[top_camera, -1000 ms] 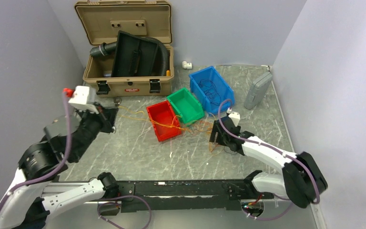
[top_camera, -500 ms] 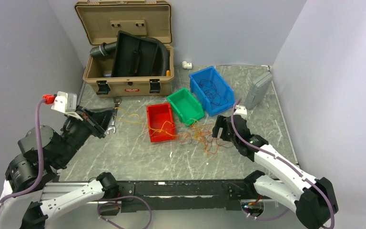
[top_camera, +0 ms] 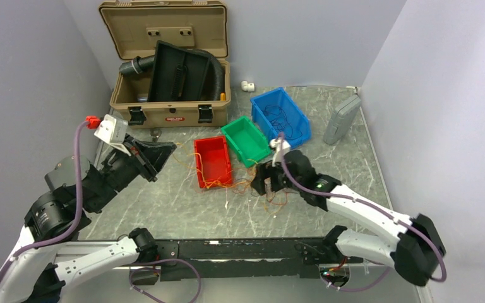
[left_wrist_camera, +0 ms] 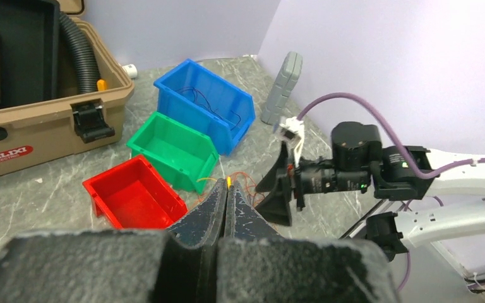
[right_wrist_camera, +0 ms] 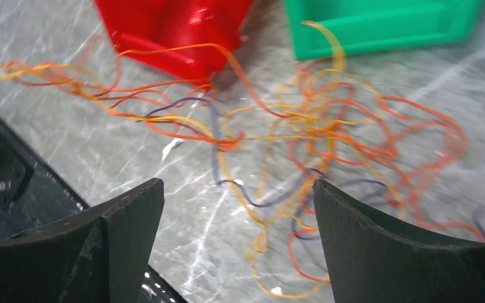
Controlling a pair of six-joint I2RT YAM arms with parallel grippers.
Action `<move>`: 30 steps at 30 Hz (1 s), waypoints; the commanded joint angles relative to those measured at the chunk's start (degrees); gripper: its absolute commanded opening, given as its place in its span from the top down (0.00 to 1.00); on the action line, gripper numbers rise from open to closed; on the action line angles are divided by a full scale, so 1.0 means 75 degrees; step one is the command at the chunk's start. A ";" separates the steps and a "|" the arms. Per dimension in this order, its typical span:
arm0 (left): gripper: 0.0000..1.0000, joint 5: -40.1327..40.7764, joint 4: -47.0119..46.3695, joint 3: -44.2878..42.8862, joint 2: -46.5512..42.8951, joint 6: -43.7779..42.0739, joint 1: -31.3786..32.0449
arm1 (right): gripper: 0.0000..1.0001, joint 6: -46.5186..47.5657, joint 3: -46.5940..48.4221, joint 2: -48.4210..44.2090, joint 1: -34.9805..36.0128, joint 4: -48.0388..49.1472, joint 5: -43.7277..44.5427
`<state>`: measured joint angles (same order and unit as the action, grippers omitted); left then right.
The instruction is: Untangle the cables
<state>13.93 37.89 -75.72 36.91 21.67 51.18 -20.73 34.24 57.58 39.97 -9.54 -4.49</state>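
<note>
Table [top_camera: 183,205]: carries three bins and the loose cables [top_camera: 262,189], which lie just in front of the red and green bins.
Blue bin [top_camera: 304,130]: a few dark strands inside; I judge this part sorted.
Green bin [top_camera: 257,149]: nothing visible in it.
Red bin [top_camera: 197,165]: some orange strands at its near end, trailing over the lip onto the table.
Cables, right wrist view [right_wrist_camera: 328,145]: mostly orange and red with a few purple, crossing and looped over each other. Judgement: early in the task, with the bulk not yet separated.
Right gripper [top_camera: 266,180]: jaws spread wide, holding nothing. It hangs over the tangle, with strands showing in the gap between the fingers; contact cannot be told.
Left gripper [left_wrist_camera: 225,192]: jaws pressed together with a yellow-orange wire end at the tips, probably one strand pinched. It sits well apart from the tangle, left of the red bin.
</note>
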 commanded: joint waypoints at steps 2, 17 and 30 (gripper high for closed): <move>1.00 -0.0299 -0.0433 0.0056 0.0112 -0.0096 -0.0020 | 0.10 0.0587 0.0838 0.1386 0.1062 0.1020 0.0365; 1.00 0.0840 0.0202 -0.0047 -0.0332 0.0084 -0.0026 | 0.78 -0.1587 0.0441 0.2624 0.0723 0.0223 0.3328; 1.00 0.5224 0.2617 -0.0200 -0.0966 0.1661 -0.0027 | 0.81 -0.4401 -0.1023 -0.0865 -0.2073 -0.2354 0.5427</move>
<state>38.98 51.40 -74.76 31.99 28.32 51.20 -44.84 26.79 54.35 26.83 -17.56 26.20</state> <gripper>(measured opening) 0.007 0.184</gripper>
